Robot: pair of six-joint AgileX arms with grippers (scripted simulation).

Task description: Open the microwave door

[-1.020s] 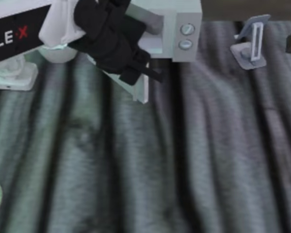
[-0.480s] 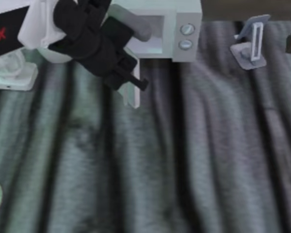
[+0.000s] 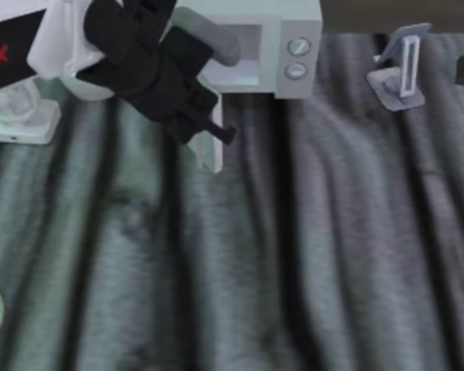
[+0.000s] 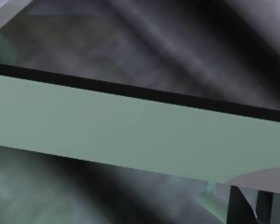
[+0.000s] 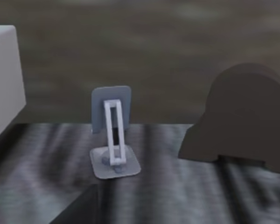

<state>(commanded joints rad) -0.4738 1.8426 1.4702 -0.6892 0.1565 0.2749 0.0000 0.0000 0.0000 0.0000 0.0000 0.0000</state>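
Cloth (image 3: 309, 255), grey and wrinkled, fills the lower and middle frame with only a round greenish object partly in view at the lower left edge. Above it, in the upper left, the microwave door (image 3: 213, 147) stands swung out toward the viewer, edge-on, and the left gripper (image 3: 209, 124) sits right at it; whether its fingers clench the door I cannot tell. Behind, at top centre, the microwave (image 3: 282, 54) shows its open cavity. Risk, as I judge it: pulling off the hinge arc could slip the gripper off the edge or drag the light microwave across the cloth. The right arm is out of frame.
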